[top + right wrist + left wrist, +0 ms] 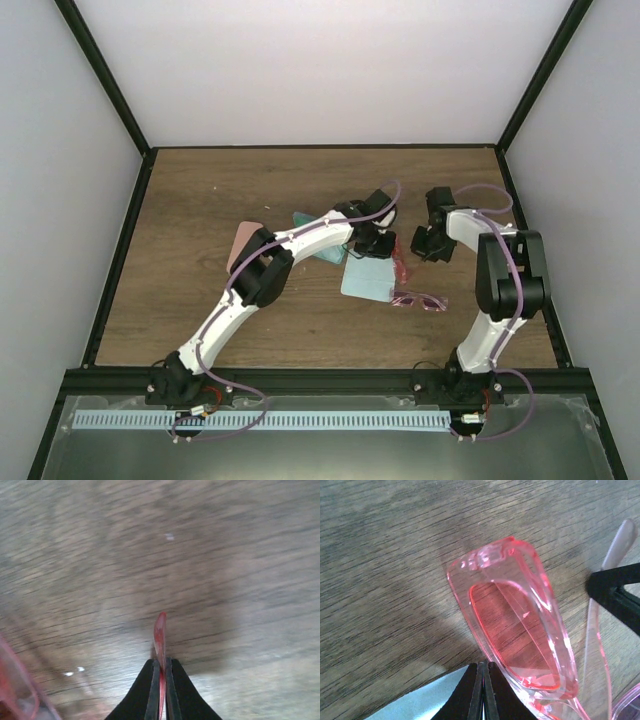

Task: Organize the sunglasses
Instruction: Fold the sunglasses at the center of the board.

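A: How far is the sorting being judged to be, starting from the table (200,300)?

B: It is being judged as barely begun. A pink case (243,243) is lying at the left, partly hidden by the left arm. No glasses are being seen inside it, though it cannot be told whether it is open. A pale blue cloth (365,280) is lying near the middle.

A: And the glasses themselves?

B: The pinkish-purple sunglasses (420,300) are lying loose on the wood, just beside the cloth, gripped by nothing. The red-lensed sunglasses (515,630) are resting on the table, between the two arms.

A: How are the claws being kept?

B: The left claw (482,690) is being kept pressed together, seemingly on the lower rim of the red frame. The right claw (161,690) is being kept pinched tight on the tip of one thin red temple arm (160,627).

A: So what is being left undone?

B: Folding that arm in, probably, then storing both pairs.
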Robot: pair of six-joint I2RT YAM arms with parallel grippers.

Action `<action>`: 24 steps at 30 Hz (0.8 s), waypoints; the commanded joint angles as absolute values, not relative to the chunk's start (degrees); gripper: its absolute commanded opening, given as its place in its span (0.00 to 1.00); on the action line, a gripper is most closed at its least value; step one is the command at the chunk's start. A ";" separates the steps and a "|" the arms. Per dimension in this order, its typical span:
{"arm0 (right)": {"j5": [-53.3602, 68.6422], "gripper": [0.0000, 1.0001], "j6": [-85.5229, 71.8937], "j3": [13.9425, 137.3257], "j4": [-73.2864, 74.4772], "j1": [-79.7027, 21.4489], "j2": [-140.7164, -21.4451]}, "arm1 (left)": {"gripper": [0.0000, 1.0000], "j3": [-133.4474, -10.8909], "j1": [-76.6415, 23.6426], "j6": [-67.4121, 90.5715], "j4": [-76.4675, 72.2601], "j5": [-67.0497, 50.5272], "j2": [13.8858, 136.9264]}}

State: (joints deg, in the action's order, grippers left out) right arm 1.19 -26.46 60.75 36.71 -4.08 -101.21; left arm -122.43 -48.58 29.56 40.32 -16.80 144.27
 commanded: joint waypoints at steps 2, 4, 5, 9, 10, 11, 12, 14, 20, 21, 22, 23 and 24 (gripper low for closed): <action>7.53 0.02 -23.53 63.36 34.90 -6.37 -103.39 | 0.04 -122.44 -48.21 29.17 42.82 -15.55 147.66; 9.37 0.02 -22.96 64.30 34.31 -7.02 -103.89 | 0.04 -122.22 -48.25 29.07 42.98 -15.56 147.61; 9.86 0.02 -22.60 64.79 34.13 -7.44 -104.01 | 0.04 -122.09 -48.21 29.01 42.98 -15.51 147.57; 12.44 0.05 -21.89 66.71 33.68 -9.08 -105.10 | 0.04 -121.26 -48.17 28.92 42.98 -15.56 147.16; 12.62 0.06 -21.92 67.38 33.82 -9.52 -105.50 | 0.04 -120.95 -48.18 28.84 42.95 -15.49 147.03; 12.35 0.08 -22.00 68.05 34.23 -9.81 -105.81 | 0.04 -120.70 -48.18 28.79 42.92 -15.41 146.92; 11.76 0.11 -22.18 68.56 34.66 -10.02 -105.92 | 0.04 -120.29 -48.24 28.75 42.95 -15.32 146.77; 11.48 0.19 -22.56 68.81 35.12 -10.08 -104.84 | 0.04 -119.56 -48.21 28.48 42.90 -15.06 146.48; 8.68 0.31 -24.07 67.75 36.34 -10.11 -98.74 | 0.04 -118.22 -48.21 28.57 42.30 -15.03 145.89; 8.01 0.31 -24.36 67.45 36.44 -10.11 -97.75 | 0.04 -118.21 -48.24 28.61 42.32 -15.03 145.82; 7.60 0.31 -24.51 67.15 36.67 -10.07 -97.06 | 0.04 -118.21 -48.22 28.57 42.22 -15.11 145.81; 7.11 0.31 -24.83 66.80 37.08 -10.10 -96.57 | 0.04 -118.21 -48.20 28.61 42.27 -15.12 145.83; 6.51 0.31 -25.30 66.45 37.39 -10.11 -96.25 | 0.04 -118.21 -48.25 28.60 42.24 -15.12 145.81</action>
State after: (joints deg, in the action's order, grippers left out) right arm 8.64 -23.68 66.37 35.68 -9.41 -99.88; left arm -120.55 -48.25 29.50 38.72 -17.39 143.61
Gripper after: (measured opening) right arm 0.311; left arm 0.043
